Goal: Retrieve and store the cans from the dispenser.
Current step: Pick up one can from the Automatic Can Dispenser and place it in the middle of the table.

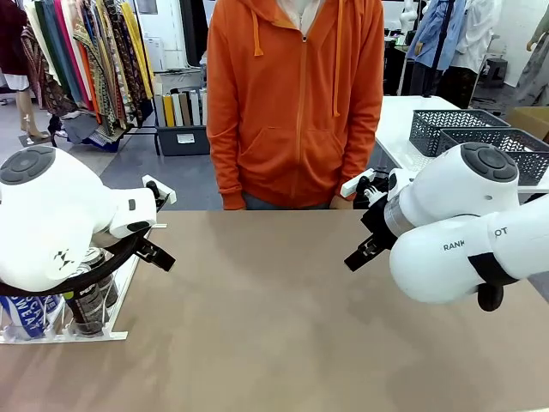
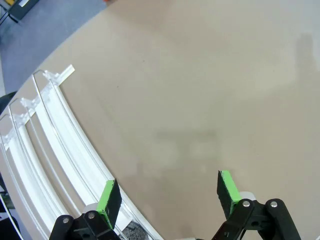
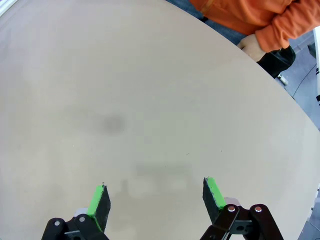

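The left gripper [image 2: 169, 195] hung above bare tabletop with its green pads wide apart and nothing between them. Just beside one pad ran the curved white rails of the dispenser [image 2: 55, 135], which lay at the table's [image 1: 283, 326] left edge under that arm. The cans [image 1: 86, 300] stood at its near end against the stops: two dark ones and a blue-and-white one with lettering could be made out.

The right gripper [image 3: 156, 197] was likewise spread and empty over the bare middle of the table, well apart from the dispenser. A person in an orange hoodie [image 1: 296, 103] stood at the far side, and dark grey baskets [image 1: 463, 129] sat on another table behind.

By the look of it no can was out yet, and both grippers were still. The next move would be for both arms to lift up and away from the table, leaving the cans in the dispenser.
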Robot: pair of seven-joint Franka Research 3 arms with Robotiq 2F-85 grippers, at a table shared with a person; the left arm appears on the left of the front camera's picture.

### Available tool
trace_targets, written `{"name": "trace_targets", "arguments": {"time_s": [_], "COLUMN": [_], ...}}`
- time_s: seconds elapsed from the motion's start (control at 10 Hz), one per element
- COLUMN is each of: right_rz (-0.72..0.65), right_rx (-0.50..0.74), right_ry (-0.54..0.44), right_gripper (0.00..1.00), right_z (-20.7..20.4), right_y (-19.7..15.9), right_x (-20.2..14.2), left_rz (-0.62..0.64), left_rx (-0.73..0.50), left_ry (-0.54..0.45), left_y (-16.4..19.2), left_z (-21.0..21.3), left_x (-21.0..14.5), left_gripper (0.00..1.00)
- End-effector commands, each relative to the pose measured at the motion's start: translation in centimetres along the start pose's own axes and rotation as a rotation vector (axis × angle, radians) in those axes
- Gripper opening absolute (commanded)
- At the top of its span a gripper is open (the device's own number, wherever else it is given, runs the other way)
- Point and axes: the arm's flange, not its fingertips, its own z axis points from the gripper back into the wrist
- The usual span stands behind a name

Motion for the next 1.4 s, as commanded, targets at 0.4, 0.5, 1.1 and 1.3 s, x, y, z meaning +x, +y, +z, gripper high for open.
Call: {"name": "trace_targets", "arguments": {"time_s": [0.4, 0.5, 1.1, 1.3], "right_rz": [0.0, 0.0, -0.63, -0.731], "right_rx": [0.0, 0.0, 0.736, 0.985], "right_ry": [0.0, 0.0, 0.054, -0.081], "right_gripper": [1.0, 1.0, 1.0, 1.0], "right_z": [0.0, 0.0, 10.4, 16.3], "right_y": [0.0, 0.0, -4.8, -9.4], "right_x": [0.0, 0.0, -0.7, -5.4], "left_rz": [-0.001, 0.0, 0.297, 0.404], "left_rx": [0.0, 0.0, -0.806, -1.047], "left_ry": [-0.001, 0.0, 0.175, -0.043], "left_y": [0.0, 0.0, -0.1, 6.5], "left_z": [0.0, 0.0, 12.2, 19.5], "left_x": [0.0, 0.0, 1.7, -1.9], "left_gripper": [1.0, 1.0, 1.0, 1.0]}}
